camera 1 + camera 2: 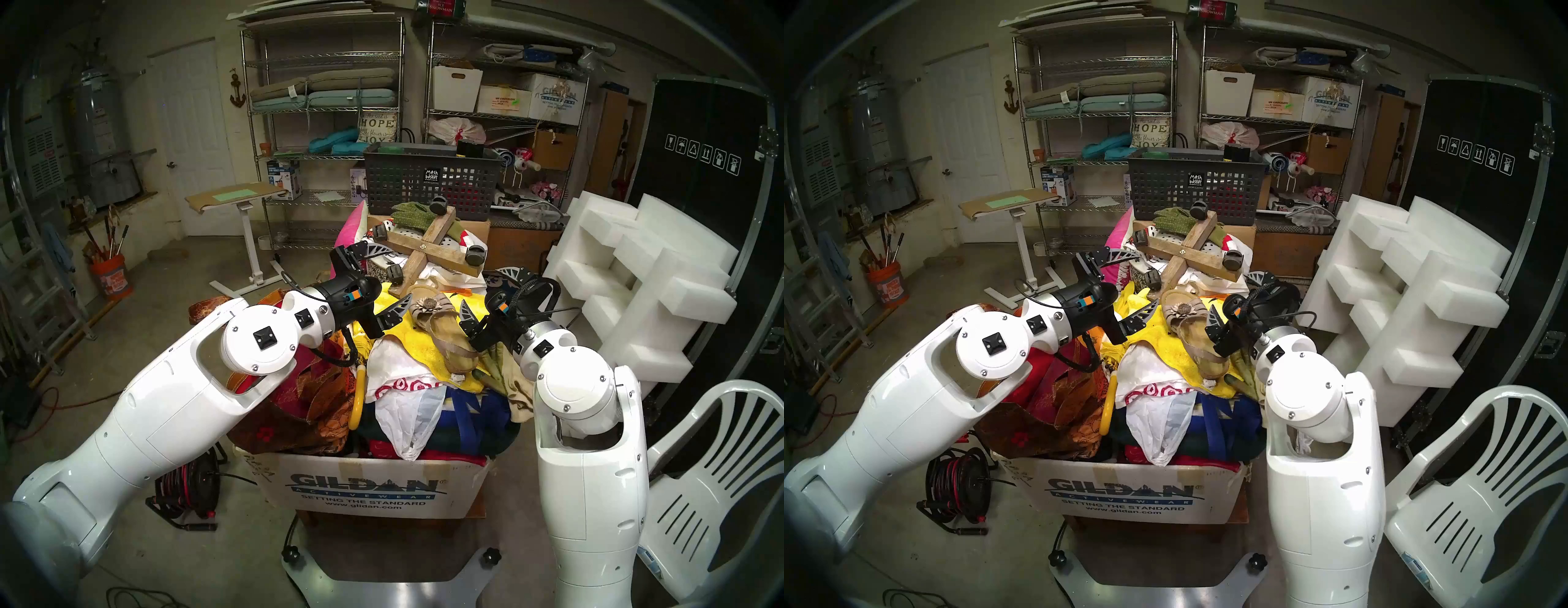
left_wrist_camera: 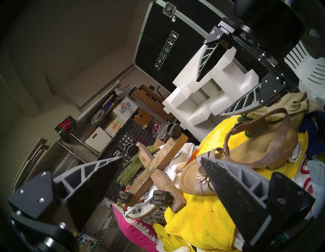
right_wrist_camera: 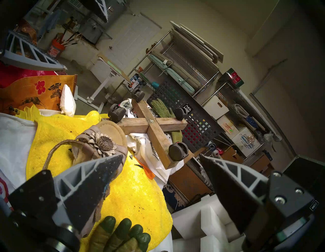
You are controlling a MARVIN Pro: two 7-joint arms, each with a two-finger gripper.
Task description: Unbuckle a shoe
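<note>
The shoe [image 1: 443,329], a tan strappy sandal with a brown-and-cream flower, lies on a yellow towel [image 1: 407,339] on top of a heaped cardboard box. Its ankle strap [image 2: 274,114] stands up as a closed loop; the buckle is too small to make out. My left gripper [image 1: 401,274] hangs open just left of the shoe's toe, empty. My right gripper [image 1: 477,288] hangs open just right of the shoe, empty. The shoe [image 2: 255,149] fills the left wrist view's lower right, past the left gripper [image 2: 161,158]. In the right wrist view the shoe [image 3: 98,140] sits behind the right gripper [image 3: 161,156].
A wooden cross with caster wheels [image 1: 428,250] lies just behind the shoe, below a grey mesh basket [image 1: 428,178]. Tan gloves with green fingertips [image 3: 119,235] lie under my right wrist. White foam blocks [image 1: 636,276] and a plastic chair [image 1: 712,488] stand at the right.
</note>
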